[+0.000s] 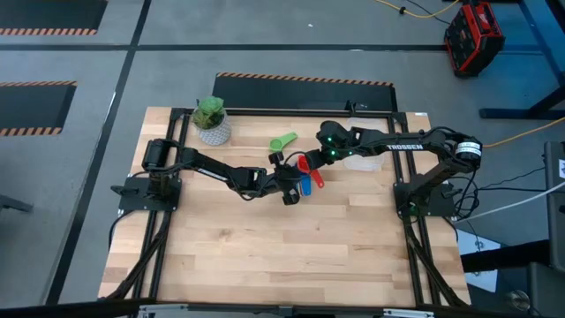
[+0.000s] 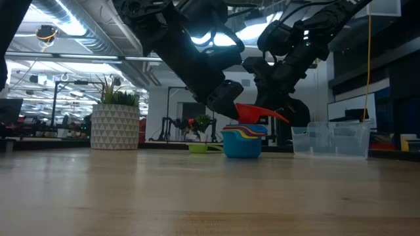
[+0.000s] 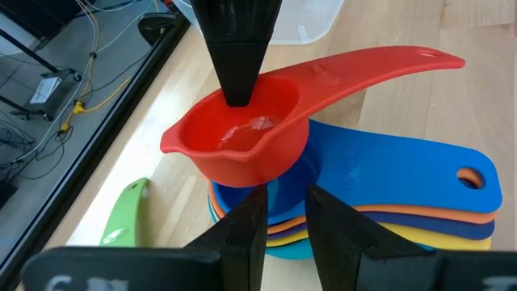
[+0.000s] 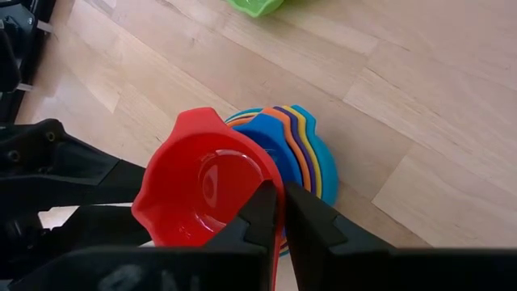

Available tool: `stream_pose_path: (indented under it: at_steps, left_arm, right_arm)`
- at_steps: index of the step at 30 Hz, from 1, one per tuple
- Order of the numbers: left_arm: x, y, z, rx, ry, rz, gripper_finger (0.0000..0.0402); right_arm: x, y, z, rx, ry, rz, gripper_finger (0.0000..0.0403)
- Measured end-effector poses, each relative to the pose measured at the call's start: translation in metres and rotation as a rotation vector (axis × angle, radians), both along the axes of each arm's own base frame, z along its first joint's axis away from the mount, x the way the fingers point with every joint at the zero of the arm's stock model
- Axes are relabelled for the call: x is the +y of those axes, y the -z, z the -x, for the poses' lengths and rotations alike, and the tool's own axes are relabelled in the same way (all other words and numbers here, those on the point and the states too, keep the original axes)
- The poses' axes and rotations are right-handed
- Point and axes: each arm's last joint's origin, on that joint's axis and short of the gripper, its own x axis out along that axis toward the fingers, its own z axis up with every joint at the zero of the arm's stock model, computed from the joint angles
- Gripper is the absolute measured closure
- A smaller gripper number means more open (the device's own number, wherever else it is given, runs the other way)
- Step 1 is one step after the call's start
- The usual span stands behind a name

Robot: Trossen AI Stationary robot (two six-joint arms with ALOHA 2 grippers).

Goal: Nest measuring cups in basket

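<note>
A red measuring cup [image 3: 242, 145] hangs tilted just over a nested stack of blue, orange and yellow cups [image 3: 388, 170] that stands on the table at mid-table [image 2: 241, 143]. My right gripper [image 4: 283, 206] is shut on the red cup. My left gripper [image 3: 287, 202] reaches in from the table's left and is shut on the stack at its rim, under the red cup. A green cup [image 1: 284, 141] lies alone on the table behind the stack. The clear basket [image 1: 364, 161] stands on the table to the right of the stack, with no cup showing in it. My left gripper has its two fingers [image 3: 250, 230] side by side on the stack's rim [image 3: 284, 236], near the root of the handles, slanting down from the table's left. The red cup hides the fingertips. The stack stands upright on the table. My right gripper pinches the red cup's wall at the rim [image 4: 271, 174], beside the handle's root, with one finger [image 3: 238, 65] inside the bowl and one outside. The fingers point down from above. The cup is tilted over the stack; I cannot tell whether its bottom touches the top blue cup.
A green plant in a white pot [image 1: 212, 119] stands near the far left corner. The near half of the wooden table [image 1: 291, 256] is bare. Both arms crowd together at the stack.
</note>
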Motion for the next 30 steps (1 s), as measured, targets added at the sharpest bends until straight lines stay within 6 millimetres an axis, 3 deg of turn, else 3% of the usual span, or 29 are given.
stream_pose_path:
  at_steps: [11,17,30]
  left_arm:
    - [0.0001,0.0000,0.0000,0.000,0.000,0.000,0.0323]
    - [0.0000,0.0000,0.0000,0.000,0.000,0.000,0.0323]
    - [0.0000,0.0000,0.0000,0.000,0.000,0.000,0.0323]
  right_arm:
    - [0.0003,0.0029,0.0008,0.022,0.018,-0.021,0.0369]
    - [0.0002,0.0049,0.0008,0.033,0.015,-0.022,0.0333]
    - [-0.0027,-0.0025,0.0046,-0.007,-0.134,0.018,0.0322]
